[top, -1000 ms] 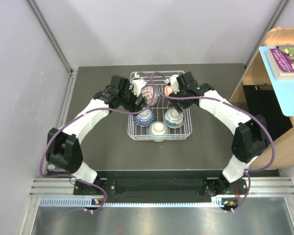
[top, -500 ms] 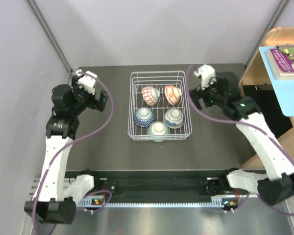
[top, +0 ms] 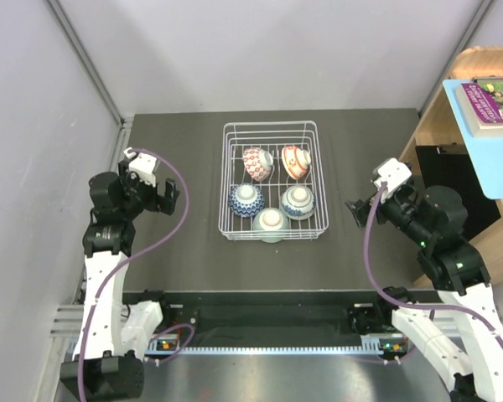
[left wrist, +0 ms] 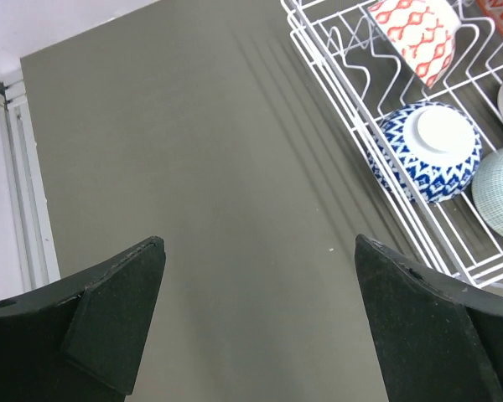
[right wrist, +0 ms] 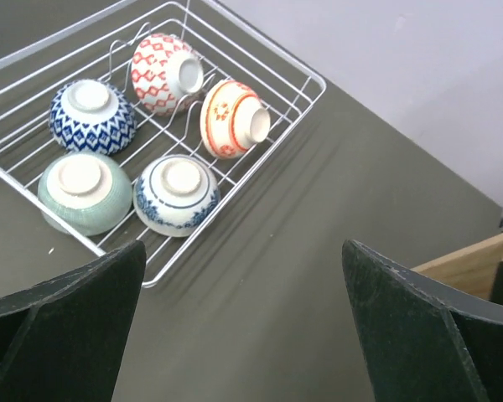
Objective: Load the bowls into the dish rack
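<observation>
Your left pincer and right pincer gape wide, empty, either side of the dish rack holding all five bowls.

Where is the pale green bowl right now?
Top view: the pale green bowl sits foot-up at the near edge of the dish rack, just in front of the two blue-and-white bowls.

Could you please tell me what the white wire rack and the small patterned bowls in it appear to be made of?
The white rectangular wire dish rack looks like metal rod with a smooth white coating, judging by its thin, evenly bent bars. The small round patterned bowls are probably glazed ceramic: glossy painted outsides and plain whitish foot rings.
</observation>
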`<act>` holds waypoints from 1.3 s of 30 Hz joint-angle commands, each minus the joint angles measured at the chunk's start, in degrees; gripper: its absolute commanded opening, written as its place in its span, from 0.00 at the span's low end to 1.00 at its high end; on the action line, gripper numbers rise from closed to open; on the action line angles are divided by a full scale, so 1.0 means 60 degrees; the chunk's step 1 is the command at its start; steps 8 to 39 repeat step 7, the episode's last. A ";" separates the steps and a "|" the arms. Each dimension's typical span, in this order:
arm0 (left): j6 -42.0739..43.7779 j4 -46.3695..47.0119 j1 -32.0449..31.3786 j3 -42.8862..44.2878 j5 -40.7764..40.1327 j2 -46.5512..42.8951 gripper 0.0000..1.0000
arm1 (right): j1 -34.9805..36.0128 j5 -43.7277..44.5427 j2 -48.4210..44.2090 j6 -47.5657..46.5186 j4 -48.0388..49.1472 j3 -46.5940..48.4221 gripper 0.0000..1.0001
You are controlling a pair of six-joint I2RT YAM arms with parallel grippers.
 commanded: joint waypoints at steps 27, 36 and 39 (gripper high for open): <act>-0.0189 0.0376 0.0198 0.0218 0.0759 -0.0162 0.99 | -0.0195 -0.0880 0.0299 -0.0180 0.0174 0.0131 1.00; -0.0189 0.0376 0.0198 0.0218 0.0759 -0.0162 0.99 | -0.0195 -0.0880 0.0299 -0.0180 0.0174 0.0131 1.00; -0.0189 0.0376 0.0198 0.0218 0.0759 -0.0162 0.99 | -0.0195 -0.0880 0.0299 -0.0180 0.0174 0.0131 1.00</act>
